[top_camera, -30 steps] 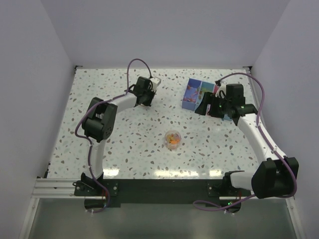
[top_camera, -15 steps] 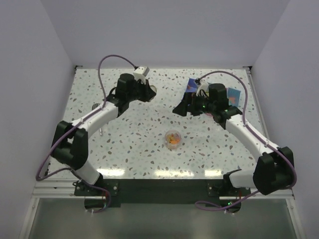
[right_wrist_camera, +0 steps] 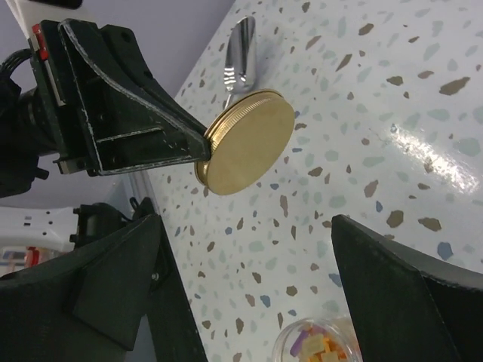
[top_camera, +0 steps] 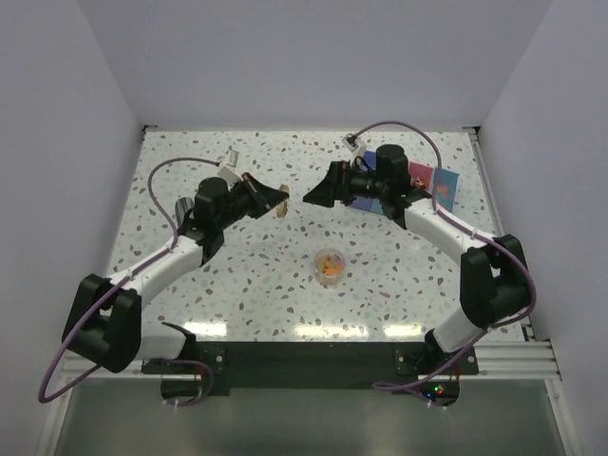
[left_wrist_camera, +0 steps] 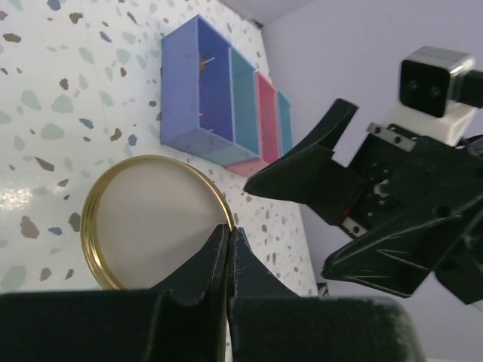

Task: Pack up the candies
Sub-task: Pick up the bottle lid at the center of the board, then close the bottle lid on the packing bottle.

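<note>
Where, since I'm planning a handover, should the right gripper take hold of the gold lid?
Probably the free rim of the gold lid, opposite where the shut left gripper pinches it. It is a thin disc held on edge off the table, so the open right gripper should come in from that free side, one finger on each face.

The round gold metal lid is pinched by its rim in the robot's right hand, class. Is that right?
Not quite. The round gold metal lid is pinched by its rim in the left hand, as the left wrist view shows. The right hand stands open, facing it and holding nothing.
</note>
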Robot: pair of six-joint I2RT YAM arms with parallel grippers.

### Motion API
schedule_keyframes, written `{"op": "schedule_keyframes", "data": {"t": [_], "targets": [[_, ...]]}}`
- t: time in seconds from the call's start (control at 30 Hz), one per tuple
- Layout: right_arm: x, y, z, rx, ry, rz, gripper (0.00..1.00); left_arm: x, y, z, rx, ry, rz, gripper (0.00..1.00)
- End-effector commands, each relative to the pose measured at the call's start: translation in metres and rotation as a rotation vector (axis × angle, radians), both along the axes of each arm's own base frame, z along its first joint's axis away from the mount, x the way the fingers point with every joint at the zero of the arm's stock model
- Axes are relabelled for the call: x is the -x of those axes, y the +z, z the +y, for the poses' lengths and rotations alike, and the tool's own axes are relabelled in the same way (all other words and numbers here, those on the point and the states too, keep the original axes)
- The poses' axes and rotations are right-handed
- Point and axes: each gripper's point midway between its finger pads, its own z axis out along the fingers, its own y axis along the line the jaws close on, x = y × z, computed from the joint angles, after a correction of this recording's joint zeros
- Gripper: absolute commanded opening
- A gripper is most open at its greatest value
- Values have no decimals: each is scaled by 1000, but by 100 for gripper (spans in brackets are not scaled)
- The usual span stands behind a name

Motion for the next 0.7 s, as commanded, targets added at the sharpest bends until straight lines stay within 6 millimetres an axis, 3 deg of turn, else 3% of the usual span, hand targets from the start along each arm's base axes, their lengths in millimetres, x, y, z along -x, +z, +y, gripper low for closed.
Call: {"op": "schedule_keyframes", "data": {"t": [0.0, 0.03, 0.07, 0.1, 0.17, 0.23, 0.27, 0.33, 0.37, 0.4, 0.53, 0.67], "targets": [[1, 46, 20, -149, 125, -105, 98, -2, 60, 8, 201, 86, -81, 0], [1, 38, 23, -174, 127, -47, 97, 2, 60, 13, 229, 110, -69, 0], [-1, 46, 26, -213, 140, -81, 96, 3, 65, 16, 257, 122, -83, 0], [3, 49, 28, -237, 173, -72, 96, 7, 56, 18, 275, 134, -60, 0], [5, 50, 30, -260, 186, -78, 98, 14, 72, 21, 374, 126, -85, 0], [0, 47, 30, -234, 172, -102, 99, 18, 64, 22, 399, 117, -64, 0], [-4, 39, 30, -213, 173, -93, 99, 16, 64, 23, 408, 119, -60, 0], [-1, 43, 35, -232, 217, -96, 99, 19, 61, 20, 453, 89, -31, 0], [-2, 43, 38, -247, 225, -98, 99, 21, 72, 21, 495, 70, -74, 0], [0, 43, 39, -250, 234, -105, 99, 22, 70, 21, 513, 61, -68, 0], [4, 38, 47, -248, 285, -116, 99, 22, 67, 21, 587, 43, -36, 0], [3, 33, 51, -244, 298, -119, 99, 22, 77, 21, 606, 20, -77, 0]]}}
